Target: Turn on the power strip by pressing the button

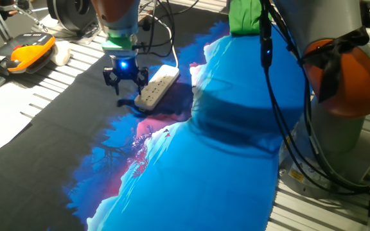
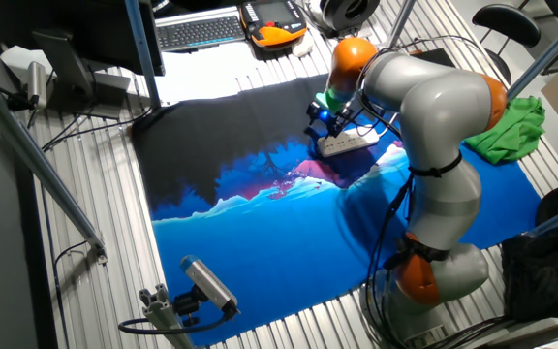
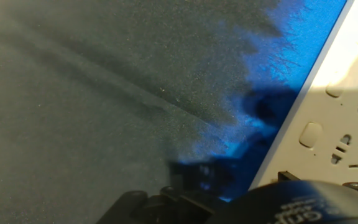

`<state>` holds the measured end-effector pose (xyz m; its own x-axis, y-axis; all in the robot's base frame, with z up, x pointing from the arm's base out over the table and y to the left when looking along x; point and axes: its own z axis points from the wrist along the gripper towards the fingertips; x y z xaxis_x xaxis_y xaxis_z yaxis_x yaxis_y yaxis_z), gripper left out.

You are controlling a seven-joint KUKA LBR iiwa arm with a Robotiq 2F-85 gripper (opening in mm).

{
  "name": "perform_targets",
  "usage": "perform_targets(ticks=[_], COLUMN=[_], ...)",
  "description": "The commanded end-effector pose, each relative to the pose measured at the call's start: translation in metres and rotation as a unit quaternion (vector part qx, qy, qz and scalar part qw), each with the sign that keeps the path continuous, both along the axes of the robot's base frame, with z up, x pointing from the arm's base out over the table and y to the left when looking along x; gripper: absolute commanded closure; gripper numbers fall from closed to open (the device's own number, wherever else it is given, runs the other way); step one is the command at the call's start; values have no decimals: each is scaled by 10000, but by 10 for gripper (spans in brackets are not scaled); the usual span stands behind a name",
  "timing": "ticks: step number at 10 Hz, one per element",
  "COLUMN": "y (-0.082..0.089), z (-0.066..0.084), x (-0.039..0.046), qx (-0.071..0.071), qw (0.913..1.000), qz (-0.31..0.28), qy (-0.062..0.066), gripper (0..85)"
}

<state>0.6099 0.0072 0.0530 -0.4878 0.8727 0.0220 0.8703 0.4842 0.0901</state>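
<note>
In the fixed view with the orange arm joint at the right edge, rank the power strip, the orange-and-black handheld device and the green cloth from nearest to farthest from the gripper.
1. Power strip: right beside the gripper, on its right.
2. Orange-and-black handheld device: far left, off the cloth.
3. Green cloth: top right, behind the cables; not much farther than the device.

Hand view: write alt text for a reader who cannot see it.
A white power strip runs along the right edge, showing socket slots and a rounded rectangular button. It lies on a cloth that is dark over most of the frame and blue beside the strip. Dark, blurred parts of the gripper fill the bottom edge.
</note>
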Motion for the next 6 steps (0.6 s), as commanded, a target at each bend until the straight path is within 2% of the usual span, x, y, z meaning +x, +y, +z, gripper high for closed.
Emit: perform_targets(ticks=[1,6], y=[-3,-7], z=[-19,-77], x=[-14,-33], qx=[-10,-28], qw=[10000,10000], qz=[16,9], qy=[1,-19], gripper=[170,170])
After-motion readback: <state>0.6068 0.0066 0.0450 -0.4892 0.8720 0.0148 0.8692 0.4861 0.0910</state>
